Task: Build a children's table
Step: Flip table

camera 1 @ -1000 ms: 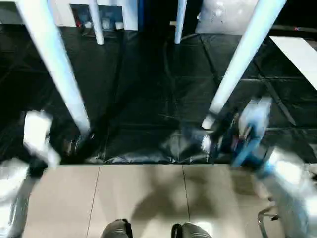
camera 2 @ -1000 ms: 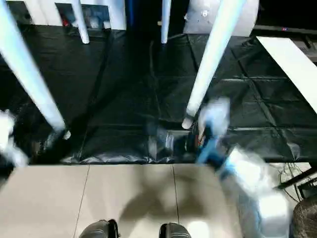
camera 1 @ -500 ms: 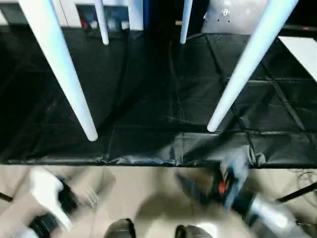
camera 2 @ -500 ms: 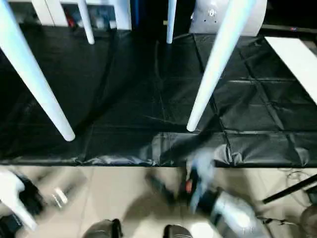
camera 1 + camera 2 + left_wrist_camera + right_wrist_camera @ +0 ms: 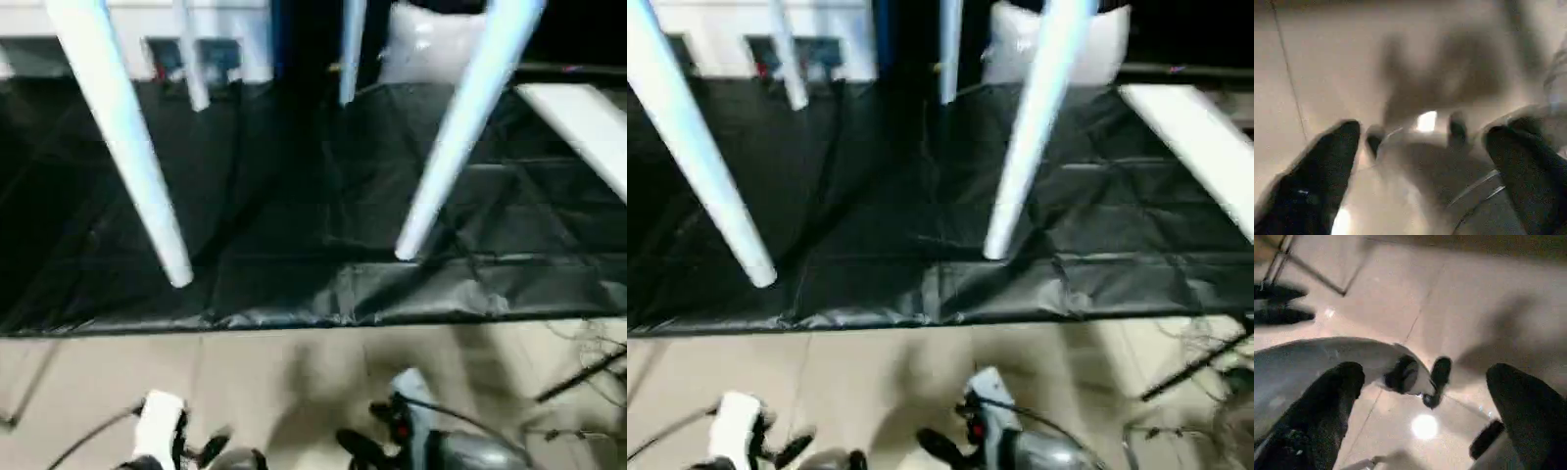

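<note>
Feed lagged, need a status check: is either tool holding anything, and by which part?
Nothing is held: the left tool and right tool are both open over bare floor.

Glossy black sheet — smooth white plastic legs

Splayed empty left tool over floor

text: none legible | labels: none | brands: none | numbers: none | signs: none | small red mark on right arm: blurred, unreadable | table legs: plain white, unmarked
</note>
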Tool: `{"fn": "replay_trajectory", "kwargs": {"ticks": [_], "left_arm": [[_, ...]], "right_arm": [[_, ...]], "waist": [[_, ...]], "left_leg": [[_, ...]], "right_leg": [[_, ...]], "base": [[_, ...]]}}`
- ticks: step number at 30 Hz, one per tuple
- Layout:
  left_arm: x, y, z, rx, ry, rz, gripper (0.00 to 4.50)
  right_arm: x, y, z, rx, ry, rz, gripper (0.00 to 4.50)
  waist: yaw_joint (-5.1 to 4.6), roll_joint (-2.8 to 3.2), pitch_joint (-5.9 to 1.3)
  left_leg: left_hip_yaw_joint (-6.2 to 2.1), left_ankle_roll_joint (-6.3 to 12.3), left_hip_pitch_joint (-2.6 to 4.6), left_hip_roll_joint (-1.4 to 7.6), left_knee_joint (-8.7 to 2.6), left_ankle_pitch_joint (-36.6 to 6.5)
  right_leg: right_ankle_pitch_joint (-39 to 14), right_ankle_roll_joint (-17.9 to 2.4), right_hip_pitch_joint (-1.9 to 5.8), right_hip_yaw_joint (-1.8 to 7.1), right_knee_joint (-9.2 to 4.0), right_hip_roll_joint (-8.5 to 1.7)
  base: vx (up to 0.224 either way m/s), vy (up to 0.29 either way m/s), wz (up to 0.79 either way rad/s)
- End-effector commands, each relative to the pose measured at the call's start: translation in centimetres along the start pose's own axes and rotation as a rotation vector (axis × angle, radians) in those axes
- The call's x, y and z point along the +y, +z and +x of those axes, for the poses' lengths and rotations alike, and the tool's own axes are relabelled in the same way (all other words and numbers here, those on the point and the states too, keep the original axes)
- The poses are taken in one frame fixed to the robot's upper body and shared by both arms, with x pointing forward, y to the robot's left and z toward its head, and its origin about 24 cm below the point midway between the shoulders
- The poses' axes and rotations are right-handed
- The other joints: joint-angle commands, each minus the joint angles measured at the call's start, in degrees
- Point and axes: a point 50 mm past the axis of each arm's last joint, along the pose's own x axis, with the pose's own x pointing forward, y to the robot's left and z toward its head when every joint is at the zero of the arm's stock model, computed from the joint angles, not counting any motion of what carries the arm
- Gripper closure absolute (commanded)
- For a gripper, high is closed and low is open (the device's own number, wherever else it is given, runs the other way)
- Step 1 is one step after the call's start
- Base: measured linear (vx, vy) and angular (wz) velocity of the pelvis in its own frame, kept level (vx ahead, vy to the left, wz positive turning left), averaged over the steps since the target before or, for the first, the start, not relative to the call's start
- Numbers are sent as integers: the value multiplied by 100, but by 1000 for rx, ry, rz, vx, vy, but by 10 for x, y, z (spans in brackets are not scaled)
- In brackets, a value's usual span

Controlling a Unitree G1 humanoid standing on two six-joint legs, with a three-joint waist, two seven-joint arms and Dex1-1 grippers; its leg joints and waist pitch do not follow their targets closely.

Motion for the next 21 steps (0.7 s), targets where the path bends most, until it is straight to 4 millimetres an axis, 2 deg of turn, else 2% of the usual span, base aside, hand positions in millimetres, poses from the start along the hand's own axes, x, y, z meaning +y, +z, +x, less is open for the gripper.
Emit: {"fn": "replay_trajectory", "kwargs": {"ticks": [1, 2, 3, 4, 5, 6, 7, 8, 9, 10, 11, 12, 13, 14, 15, 16, 17, 18, 19, 20, 21], "left_arm": [[-3, -13, 4, 76, 32, 0, 5], [-10, -6, 17, 83, 54, -32, 5], [-12, 0, 22, 85, 65, -39, 5], [-13, 2, 24, 89, 70, -39, 5], [-14, 4, 26, 101, 74, -36, 5], [-15, 3, 28, 124, 74, -33, 5], [-17, 2, 30, 179, 97, -19, 5], [-17, 1, 31, 196, 109, -15, 5], [-17, 1, 31, 203, 117, -11, 5], [-17, 1, 32, 203, 128, -7, 5], [-17, 0, 32, 203, 133, -24, 5], [-20, -1, 33, 205, 128, -62, 5], [-22, -2, 34, 210, 125, -82, 5], [-22, -2, 34, 210, 125, -82, 5], [-27, -2, 35, 220, 110, -99, 5], [-28, -3, 36, 226, 105, -102, 5], [-30, -5, 36, 254, 101, -122, 5], [-32, -7, 37, 272, 106, -142, 5], [-33, -6, 37, 269, 106, -150, 5], [-33, -6, 37, 269, 106, -150, 5], [-35, -6, 38, 267, 109, -157, 5]], "right_arm": [[-16, -17, 3, 52, -118, 82, 0], [-32, -35, 7, 114, -313, 175, 0], [-38, -41, 6, 129, -392, 213, 0], [-41, -45, 5, 137, -435, 232, 0], [-43, -49, 4, 146, -468, 253, 0], [-44, -52, 4, 157, -487, 276, 0], [-42, -62, 4, 221, -501, 347, 0], [-41, -65, 4, 246, -503, 370, 0], [-41, -66, 4, 260, -505, 379, 0], [-41, -67, 5, 263, -513, 383, 0], [-41, -67, 5, 253, -516, 392, 0], [-40, -67, 7, 255, -525, 383, 0], [-40, -67, 8, 262, -528, 373, 0], [-40, -67, 8, 262, -528, 373, 0], [-38, -68, 11, 282, -534, 347, 0], [-37, -68, 11, 286, -536, 345, 0], [-36, -69, 12, 294, -533, 337, 0], [-35, -69, 13, 304, -528, 330, 0], [-34, -69, 14, 312, -527, 329, 0], [-34, -69, 14, 312, -527, 329, 0], [-33, -69, 15, 319, -523, 325, 0]], "waist": [[-61, 112, -225], [-77, 51, -244], [-77, 149, -246], [-68, 140, -213], [-32, 103, -202], [-16, 158, -174], [75, 199, -219], [404, 212, -283], [433, -67, -343], [310, -266, -240], [281, -245, -132], [312, -166, -103], [418, -90, -131], [378, -82, -210], [196, -15, -279], [141, 129, -299], [105, 115, -296], [50, 26, -248], [44, 51, -205], [20, 49, -203], [-34, 20, -216]], "left_leg": [[-461, -731, 165, 500, -631, -4519], [-434, -732, 191, 489, -618, -4524], [-401, -785, 256, 469, -609, -4665], [-317, -790, 324, 477, -648, -4919], [-251, -732, 275, 486, -720, -4976], [-214, -720, 185, 488, -804, -4999], [-124, -734, -104, 530, -1084, -5010], [153, -870, -608, 550, -1440, -5017], [349, -770, -99, 406, -1082, -3911], [117, -662, 794, 181, 451, -2971], [-165, -278, 794, -93, 946, -1580], [-509, -30, -40, -253, 821, -750], [-580, -194, 51, 89, 272, -1162], [-548, -246, 264, 178, 21, -1503], [-565, -223, 304, 423, -341, -2144], [-503, -209, 277, 448, -416, -2601], [-451, -192, 302, 446, -419, -2806], [-414, -193, 264, 399, -427, -3097], [-434, -233, 260, 400, -437, -3274], [-445, -271, 265, 383, -436, -3386], [-496, -300, 243, 374, -450, -3437]], "right_leg": [[-3083, -748, -31, 169, -551, -569], [-3007, -794, -52, 165, -543, -571], [-2975, -893, -109, 118, -539, -577], [-2934, -834, -134, -43, -587, -468], [-2900, -757, -58, -146, -551, -415], [-2935, -727, -1, -166, -459, -385], [-2713, -700, 284, -125, 66, -303], [-2251, -612, 662, -53, 1002, -134], [-3535, -343, 106, 379, 575, -302], [-5603, -331, -883, 460, -836, -869], [-6437, -343, -1112, 520, -1170, -960], [-5891, -336, -34, 821, -823, -1075], [-5008, -330, 62, 616, -627, -1048], [-4170, -486, -47, 530, -512, -802], [-2121, -950, -38, 367, -172, -422], [-1379, -1273, 12, 300, -128, -424], [-1378, -1359, 0, 299, -186, -456], [-2086, -1285, 8, 309, -327, -531], [-2557, -1172, -16, 297, -367, -555], [-2943, -1036, -14, 279, -427, -581], [-3334, -831, 28, 250, -485, -619]], "base": [[0, 0, 0], [0, 0, 0], [0, 0, 0], [0, 0, 0], [-51, 12, 2], [-51, 12, 2], [-71, -11, -5], [-87, -51, -4], [-87, -51, -4], [-11, -141, 17], [65, -112, -1], [65, -112, -1], [87, 9, -20], [0, 0, 0], [0, 0, 0], [-54, -12, 23], [0, 0, 0], [0, 0, 0], [0, 0, 0], [0, 0, 0], [0, 0, 0]]}}
